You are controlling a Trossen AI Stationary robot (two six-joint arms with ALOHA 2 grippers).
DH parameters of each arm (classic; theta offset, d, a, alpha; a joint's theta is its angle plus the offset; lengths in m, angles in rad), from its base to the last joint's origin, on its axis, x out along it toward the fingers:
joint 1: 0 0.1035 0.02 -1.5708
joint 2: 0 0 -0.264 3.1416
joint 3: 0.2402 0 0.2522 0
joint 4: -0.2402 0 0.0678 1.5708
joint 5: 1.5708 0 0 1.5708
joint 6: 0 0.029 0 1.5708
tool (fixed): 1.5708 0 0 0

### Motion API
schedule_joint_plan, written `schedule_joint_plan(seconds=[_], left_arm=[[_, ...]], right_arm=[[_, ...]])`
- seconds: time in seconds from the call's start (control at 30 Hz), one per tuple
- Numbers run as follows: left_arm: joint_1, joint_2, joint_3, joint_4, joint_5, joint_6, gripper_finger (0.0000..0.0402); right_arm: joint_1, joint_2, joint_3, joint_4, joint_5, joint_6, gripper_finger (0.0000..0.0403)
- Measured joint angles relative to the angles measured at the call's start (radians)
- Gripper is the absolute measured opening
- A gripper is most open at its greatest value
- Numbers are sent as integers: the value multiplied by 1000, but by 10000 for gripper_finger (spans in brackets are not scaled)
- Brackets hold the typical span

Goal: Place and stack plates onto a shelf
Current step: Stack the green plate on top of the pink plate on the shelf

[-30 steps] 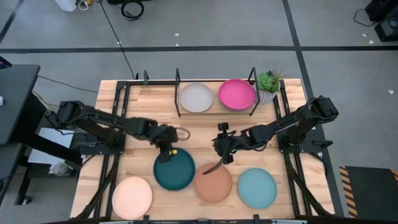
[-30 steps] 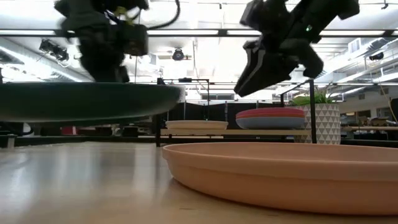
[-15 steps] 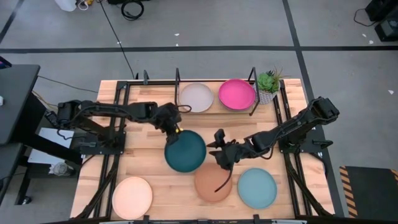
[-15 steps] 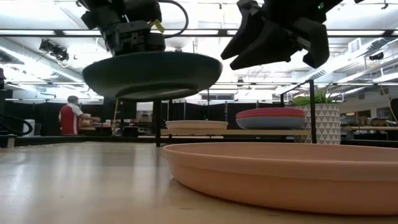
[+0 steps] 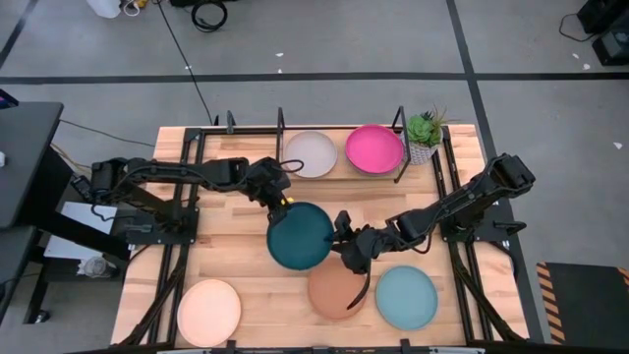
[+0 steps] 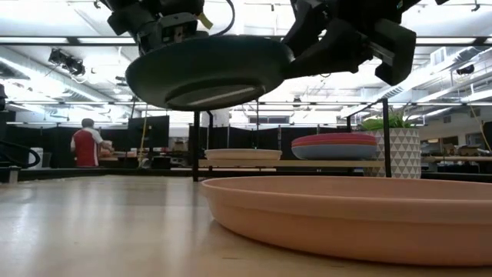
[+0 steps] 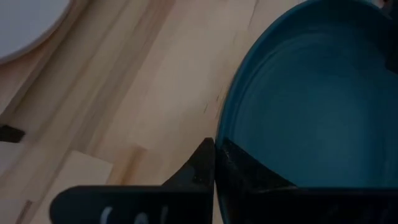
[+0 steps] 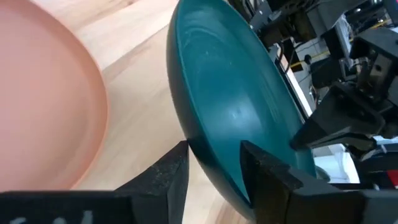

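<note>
1. Dark teal plate (image 5: 300, 235) is held in the air above the middle of the worktop (image 5: 231, 261), clear of the wood; in the low view its underside (image 6: 209, 73) hangs well above the surface.
2. Left gripper (image 5: 282, 203) holds this plate by the rim on the side nearer the shelf. Left wrist view: fingers (image 7: 205, 163) pinched together on the plate's edge (image 7: 323, 93).
3. Right gripper (image 5: 346, 247) is at the opposite rim, on the side toward the tan-brown plate. Right wrist view: its fingers (image 8: 171, 171) straddle the teal edge (image 8: 230, 106), one on each face, with the rim between them. Whether they press on it cannot be told.
4. Tan-brown plate (image 5: 336, 292) lies flat on the worktop just beyond the teal plate toward the front edge, partly under the right gripper in the high view; it fills the foreground of the low view (image 6: 346, 211).
5. Light aqua plate (image 5: 406, 297) lies flat just beside the tan-brown one. Cream plate (image 5: 208, 312) lies near the front left corner, well apart from the others.
6. Shelf (image 5: 280, 133) stands along the back edge of the worktop. Grey-white plate (image 5: 312, 153) and magenta plate (image 5: 374, 148) sit side by side in one bay. In the low view the magenta one (image 6: 334, 140) tops a stack with a blue plate (image 6: 334, 151) beneath it.
7. Small potted plant (image 5: 425, 131) stands beside the shelf at the back right.
8. A person in a red top (image 6: 86, 144) is visible in the room far behind.
</note>
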Motion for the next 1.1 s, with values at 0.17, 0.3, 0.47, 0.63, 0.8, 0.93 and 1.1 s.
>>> schedule_joint_plan(seconds=[0.17,0.3,0.47,0.63,0.8,0.93,1.1], left_arm=[[0,0,0,3,1,0,16],[-1,0,0,19,1,21,22],[-2,0,0,56,-2,47,62],[-2,0,0,95,-2,60,126],[4,-5,2,134,-1,81,184],[17,-27,1,151,-1,110,207],[32,-81,2,183,-27,146,209]], right_arm=[[0,0,0,-2,17,-28,114],[0,1,0,-3,17,-40,89],[0,1,0,-2,-11,-38,70],[0,1,0,-6,-15,-38,59],[0,1,0,-17,-14,-34,53],[0,1,0,-28,-14,-23,51],[0,1,0,-55,-11,6,51]])
